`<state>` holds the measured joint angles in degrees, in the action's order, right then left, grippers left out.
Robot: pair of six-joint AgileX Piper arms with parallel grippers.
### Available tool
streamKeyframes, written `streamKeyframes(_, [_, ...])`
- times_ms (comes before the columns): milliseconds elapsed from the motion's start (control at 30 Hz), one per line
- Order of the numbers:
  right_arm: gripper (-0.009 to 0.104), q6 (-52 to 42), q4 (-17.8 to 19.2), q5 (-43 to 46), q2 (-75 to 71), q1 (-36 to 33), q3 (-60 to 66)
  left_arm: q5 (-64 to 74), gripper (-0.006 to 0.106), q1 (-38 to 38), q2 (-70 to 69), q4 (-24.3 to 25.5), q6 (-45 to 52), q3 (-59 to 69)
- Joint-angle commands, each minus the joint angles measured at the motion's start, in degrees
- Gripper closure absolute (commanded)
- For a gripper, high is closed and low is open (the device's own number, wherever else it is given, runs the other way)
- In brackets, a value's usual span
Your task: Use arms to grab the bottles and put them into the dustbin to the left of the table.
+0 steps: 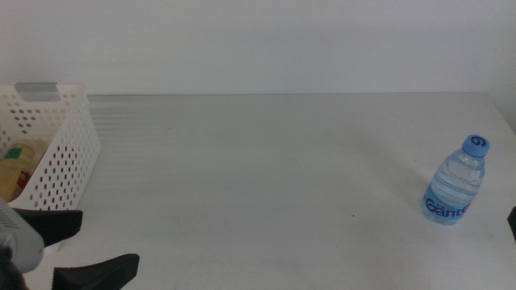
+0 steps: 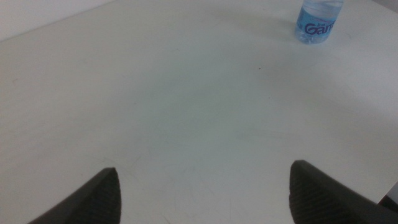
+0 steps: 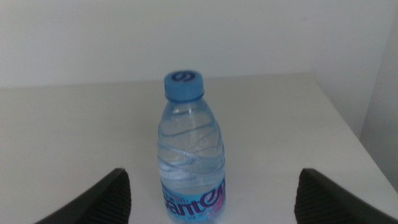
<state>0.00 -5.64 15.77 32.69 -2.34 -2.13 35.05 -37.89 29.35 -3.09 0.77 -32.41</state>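
Note:
A small clear water bottle (image 1: 457, 181) with a blue cap and blue label stands upright near the table's right edge. In the right wrist view the bottle (image 3: 189, 149) stands just ahead of my right gripper (image 3: 212, 177), centred on the gap between the open jaws and untouched. Only a dark sliver of that gripper (image 1: 513, 219) shows in the middle view. My left gripper (image 1: 89, 250) is open and empty at the front left, beside the white perforated dustbin (image 1: 68, 153). A yellow-drink bottle (image 1: 16, 165) lies inside the dustbin. The red can is out of view.
The white table (image 1: 266, 177) stretches bare between dustbin and water bottle. The left wrist view shows my left gripper (image 2: 205, 193) over bare tabletop, the water bottle (image 2: 317, 22) far off. A white wall stands behind the table.

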Motion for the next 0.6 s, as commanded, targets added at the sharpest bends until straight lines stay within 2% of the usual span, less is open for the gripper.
streamKeyframes(0, [0.019, 0.00, 1.79, 5.78, 2.68, 0.29, -1.30, -4.34, 0.014, -0.24, 0.30, -0.03, -0.77, -1.46])
streamKeyframes(200, [0.019, 2.87, 6.83, 12.53, 12.50, 0.25, -1.30, -4.34, 0.014, -0.24, 0.30, -0.03, -0.77, -1.46])
streamKeyframes(467, [0.019, 2.07, 11.67, 31.22, 28.59, 0.25, -1.30, -4.34, 0.014, -0.24, 0.30, -0.03, -0.77, -1.46])
streamKeyframes(533, [0.019, 2.07, 12.02, 35.04, 32.63, 0.25, -1.35, -4.34, 0.014, -0.24, 0.30, -0.03, -0.77, -1.46])
streamKeyframes(567, [0.019, 2.07, 11.81, 39.91, 37.95, 0.25, -1.35, -4.34, 0.014, -0.24, 0.30, -0.03, -0.77, -1.46])
